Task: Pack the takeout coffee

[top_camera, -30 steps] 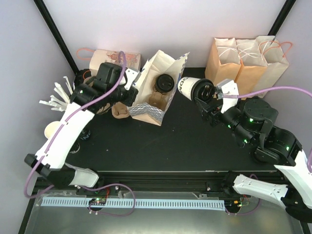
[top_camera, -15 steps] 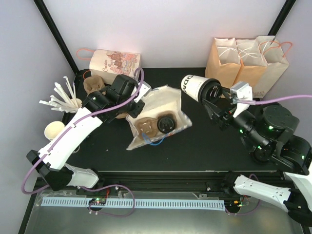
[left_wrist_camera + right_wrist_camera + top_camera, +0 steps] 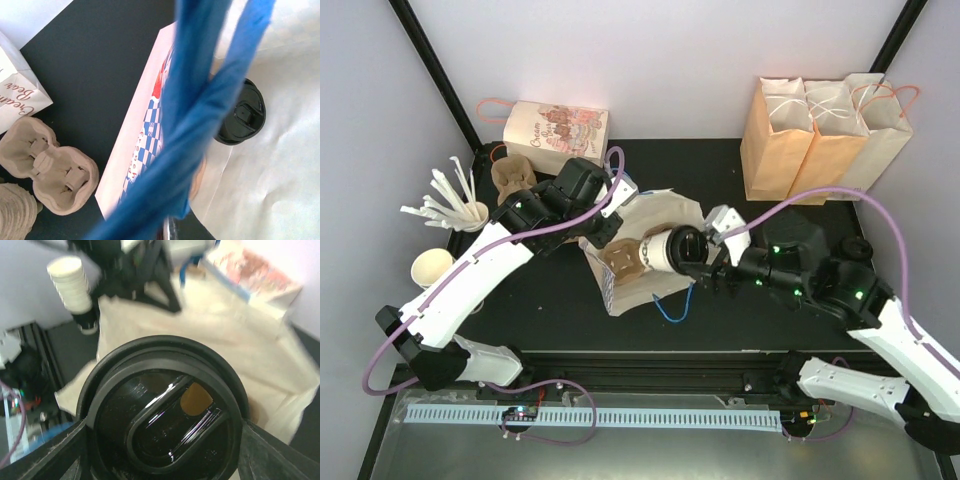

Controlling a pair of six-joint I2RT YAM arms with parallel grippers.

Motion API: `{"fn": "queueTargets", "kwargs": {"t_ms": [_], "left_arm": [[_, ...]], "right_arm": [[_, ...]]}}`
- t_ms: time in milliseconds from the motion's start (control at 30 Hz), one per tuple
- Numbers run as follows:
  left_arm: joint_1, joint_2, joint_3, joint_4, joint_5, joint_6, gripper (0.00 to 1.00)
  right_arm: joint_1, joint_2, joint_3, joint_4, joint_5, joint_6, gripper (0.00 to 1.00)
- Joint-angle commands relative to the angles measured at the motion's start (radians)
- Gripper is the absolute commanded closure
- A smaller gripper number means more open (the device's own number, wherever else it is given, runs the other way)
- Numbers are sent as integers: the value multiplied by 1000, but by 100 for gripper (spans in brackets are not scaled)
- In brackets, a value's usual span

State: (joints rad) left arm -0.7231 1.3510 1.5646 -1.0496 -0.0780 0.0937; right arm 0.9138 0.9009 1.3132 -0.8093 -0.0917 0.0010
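Held the coffee cup [image 3: 672,249] on its side in the right gripper [image 3: 695,252], jaws spread wide around the lidded end. Long axis lay roughly left-right in the overhead view, base pointing left into the mouth of the white paper bag [image 3: 650,225], black lid [image 3: 162,410] facing right toward the wrist. Sat over the brown pulp carrier [image 3: 623,262] inside the bag.

Left gripper [image 3: 608,205] clamped tight on the bag's blue handle [image 3: 195,115] at the bag's upper edge.

Showed only in the right wrist view: lid face-on, filling the frame, fingers [image 3: 45,450] flanking it. Showed only in the left wrist view: a second lidded cup [image 3: 241,119] already inside the bag, plus spare pulp carriers [image 3: 47,167] on the table [image 3: 95,65]. From overhead, second cup hidden.
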Motion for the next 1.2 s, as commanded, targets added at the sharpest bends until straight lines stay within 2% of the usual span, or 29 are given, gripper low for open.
{"fn": "queueTargets", "kwargs": {"t_ms": [0,167,333,467,633,833,1167], "left_arm": [[-12,-3,41,2,66,-7,98],[-20,-5,31,8,72,-20,98],[-60,-7,30,18,46,-26,98],[-123,-5,23,41,22,-26,98],[-194,7,20,34,-28,-36,98],[-210,15,-2,16,-6,-62,98],[-217,-26,-49,35,50,-83,97]], "right_arm": [[0,-63,-149,61,-40,16,52],[15,-69,-268,75,-42,67,54],[114,-98,-381,80,-31,139,55],[236,-105,-450,120,42,207,57],[310,-85,-468,144,196,249,57],[354,-53,-476,265,345,232,57],[392,38,-531,465,475,119,57]]}}
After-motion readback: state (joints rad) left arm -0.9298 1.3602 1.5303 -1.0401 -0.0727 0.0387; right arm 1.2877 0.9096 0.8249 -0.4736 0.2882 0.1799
